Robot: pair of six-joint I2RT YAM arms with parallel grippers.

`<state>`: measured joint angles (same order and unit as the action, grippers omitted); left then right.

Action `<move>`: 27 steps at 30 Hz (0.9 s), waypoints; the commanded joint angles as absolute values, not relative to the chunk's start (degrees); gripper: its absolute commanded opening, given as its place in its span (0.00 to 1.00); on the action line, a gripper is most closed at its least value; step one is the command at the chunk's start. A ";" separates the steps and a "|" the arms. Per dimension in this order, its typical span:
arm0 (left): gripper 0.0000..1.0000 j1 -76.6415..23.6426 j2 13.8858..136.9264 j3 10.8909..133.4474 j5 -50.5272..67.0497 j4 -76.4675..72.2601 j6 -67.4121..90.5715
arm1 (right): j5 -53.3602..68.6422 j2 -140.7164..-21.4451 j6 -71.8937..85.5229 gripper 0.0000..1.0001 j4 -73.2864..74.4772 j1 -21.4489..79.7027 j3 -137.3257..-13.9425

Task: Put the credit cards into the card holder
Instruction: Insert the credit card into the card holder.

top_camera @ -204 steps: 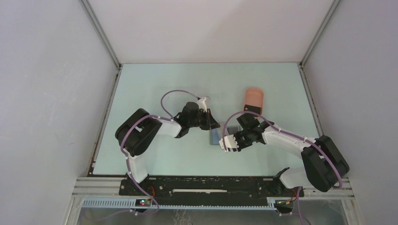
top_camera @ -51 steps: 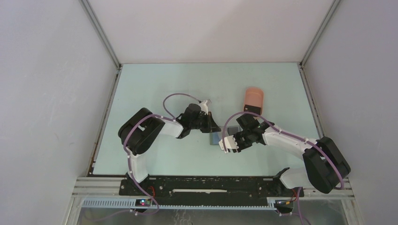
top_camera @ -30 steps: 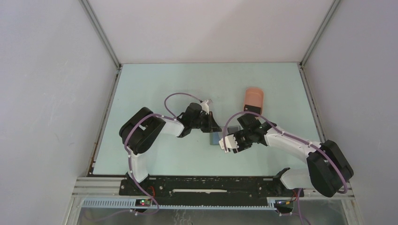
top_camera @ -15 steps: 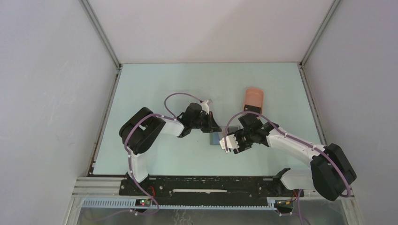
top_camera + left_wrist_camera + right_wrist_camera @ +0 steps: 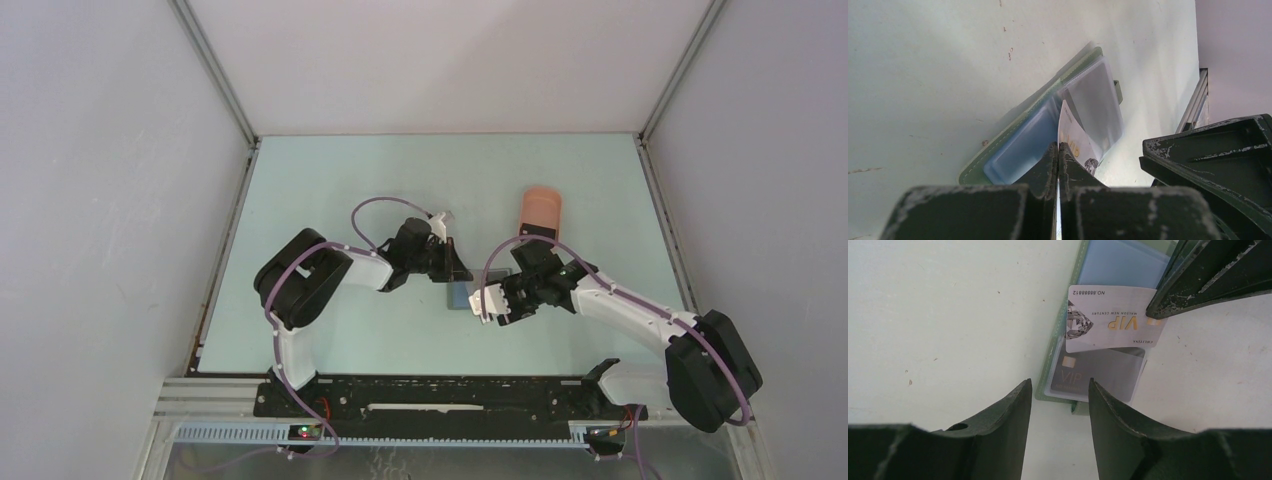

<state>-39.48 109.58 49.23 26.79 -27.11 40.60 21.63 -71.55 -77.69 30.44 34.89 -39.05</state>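
On the table, centre: holder [image 5: 1054, 350] lies open and flat, pockets up, between the two grippers; table [image 5: 330, 180] is pale green.
Pockets: clear-fronted. A grey card [image 5: 1093, 374] marked VIP looks seated in the one nearest the right wrist. The far pocket [image 5: 1023, 150] shows pale blue; whether it is filled, I cannot tell.
Left gripper [image 5: 1058, 155]: clamped on the silver card [image 5: 1110, 317], pinching one short end. The card is tilted, with its free end over the holder's middle; whether it touches there, I cannot tell.
Right gripper [image 5: 1057, 422]: jaws apart with nothing between them, hanging just beside the holder's near edge.
Tray [image 5: 541, 205]: pink, behind the right arm, well apart from the holder; a black card [image 5: 537, 232] lies at its near end.
Card, handling: light, thin, stiff and slick. It will likely bend little, and may slip in smooth jaws if its leading edge snags a pocket lip.
Card, where to hold: by a short end, as now, leaving most of the length free to slide in.
Holder, handling: light and soft, and it probably skates on the smooth table when pushed.
Holder, where to hold: press on the green border, not on the clear film, which would pinch the pocket mouth shut.
Step, judged: feeding the silver card toward a pocket, with the black card yet to be fetched.
Risk: the holder may shift under the push unless the free gripper pins it.
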 commanded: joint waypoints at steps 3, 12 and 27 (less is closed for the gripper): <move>0.00 -39.89 111.11 51.61 27.71 -25.49 39.29 | 22.94 -70.89 -76.64 0.54 29.38 34.50 -40.55; 0.01 -39.34 112.92 53.87 30.07 -23.63 39.77 | 20.33 -72.62 -74.89 0.53 26.67 34.54 -40.52; 0.01 -38.15 114.13 55.36 30.97 -18.22 40.30 | 16.60 -75.84 -73.79 0.51 24.08 34.78 -40.52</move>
<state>-38.41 112.44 53.32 30.89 -22.50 41.12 17.82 -74.54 -74.50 25.71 34.63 -39.05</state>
